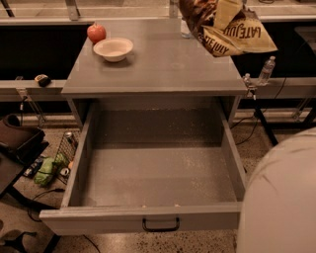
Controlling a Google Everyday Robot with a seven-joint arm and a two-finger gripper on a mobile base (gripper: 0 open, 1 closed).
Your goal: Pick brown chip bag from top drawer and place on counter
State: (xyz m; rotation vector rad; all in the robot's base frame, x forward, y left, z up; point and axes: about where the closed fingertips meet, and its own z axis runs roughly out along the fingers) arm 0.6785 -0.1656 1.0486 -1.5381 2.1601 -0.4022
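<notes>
The top drawer (81, 158) is pulled fully out toward me and has nothing in it, so the picking half looks done; it was likely left open only because the arm is busy. Above it the counter (163, 64) has bare grey surface across its middle and right, which is where I'd expect the set-down to go. A rounded pale part of the robot (284, 197) bulks in at the lower right. The brown chip bag (232, 34) hangs in the air over the counter's far right corner, one end poking past the right edge; it is not resting on anything. The gripper (224, 11) reaches in from the top edge, clamped on the bag's upper part. A cream bowl (113, 49) and a red apple (97, 32) sit touching at the far left, well apart from the bag.
</notes>
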